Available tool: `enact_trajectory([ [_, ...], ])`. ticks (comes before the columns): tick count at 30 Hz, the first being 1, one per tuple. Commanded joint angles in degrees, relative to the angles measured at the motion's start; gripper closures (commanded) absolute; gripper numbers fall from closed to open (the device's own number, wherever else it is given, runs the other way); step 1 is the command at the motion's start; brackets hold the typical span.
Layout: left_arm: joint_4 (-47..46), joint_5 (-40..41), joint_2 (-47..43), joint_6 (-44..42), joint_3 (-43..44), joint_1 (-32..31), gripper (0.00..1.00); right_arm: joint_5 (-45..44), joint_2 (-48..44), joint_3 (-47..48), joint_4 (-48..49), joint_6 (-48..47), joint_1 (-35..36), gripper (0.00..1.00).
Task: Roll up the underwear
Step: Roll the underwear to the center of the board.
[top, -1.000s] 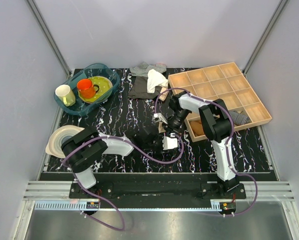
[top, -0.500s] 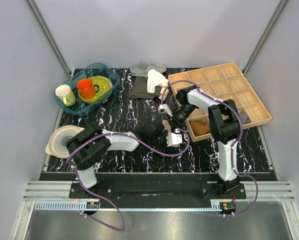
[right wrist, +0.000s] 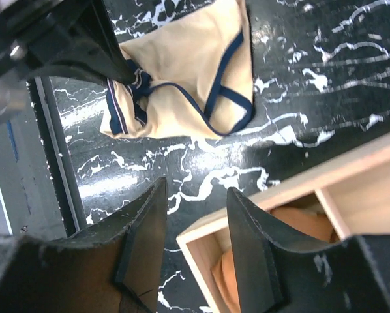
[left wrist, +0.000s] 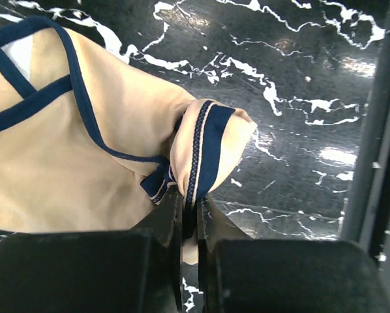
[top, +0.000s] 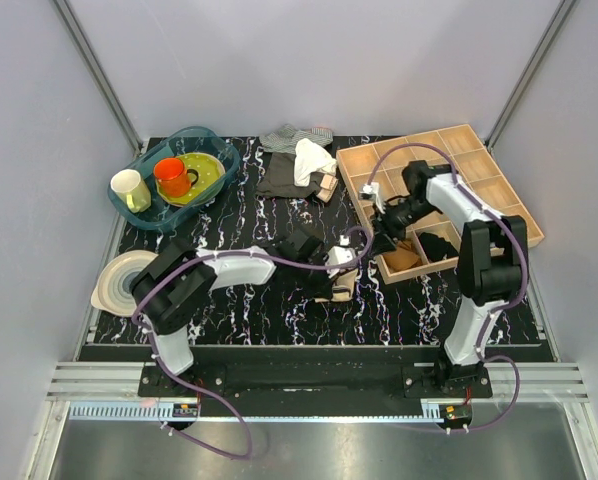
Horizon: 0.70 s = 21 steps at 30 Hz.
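The underwear (left wrist: 71, 150) is pale beige with dark blue edging and lies on the black marbled table. It is partly flat, with one corner folded up. My left gripper (left wrist: 192, 199) is shut on that folded corner. In the top view the left gripper (top: 324, 272) sits at the table's middle with the underwear (top: 342, 287) just right of it. My right gripper (right wrist: 195, 195) is open and empty, apart from the underwear (right wrist: 182, 85). It hovers over the near left corner of the wooden tray (right wrist: 247, 208). In the top view the right gripper (top: 384, 228) is at the tray's left edge.
The wooden compartment tray (top: 409, 139) stands at the right, with an orange-brown fabric bundle (right wrist: 299, 228) in its near left compartment. A pile of clothes with a white cloth (top: 312, 158) lies at the back. A blue basin (top: 144, 212) with cups and stacked plates (top: 119, 282) are on the left.
My right gripper has pulled away from the underwear, moving right and back to the tray's edge. My left arm is still near the table's middle, holding the underwear's corner.
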<state>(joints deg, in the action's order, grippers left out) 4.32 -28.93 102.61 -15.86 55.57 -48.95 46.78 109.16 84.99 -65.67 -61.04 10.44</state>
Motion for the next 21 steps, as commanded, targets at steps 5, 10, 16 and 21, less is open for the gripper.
enact_trajectory([
  [5,25.54,-13.51,13.82,6.45,10.77,2.89,1.0,2.35,-15.9,-14.82,6.69,-6.97,-4.9,0.5],
  [10,31.79,-19.31,22.36,5.06,18.42,5.7,1.0,4.98,-28.54,-27.32,7.48,-25.33,-4.72,0.39],
  [16,38.22,-23.98,31.15,3.02,26.25,8.51,0.99,8.07,-37.35,-37.43,14.48,-37.32,1.06,0.17],
  [21,41.74,-25.3,35.55,2.67,31.17,9.22,0.98,-1.42,-34.9,-40.08,29.86,-30.47,14.93,0.18],
])
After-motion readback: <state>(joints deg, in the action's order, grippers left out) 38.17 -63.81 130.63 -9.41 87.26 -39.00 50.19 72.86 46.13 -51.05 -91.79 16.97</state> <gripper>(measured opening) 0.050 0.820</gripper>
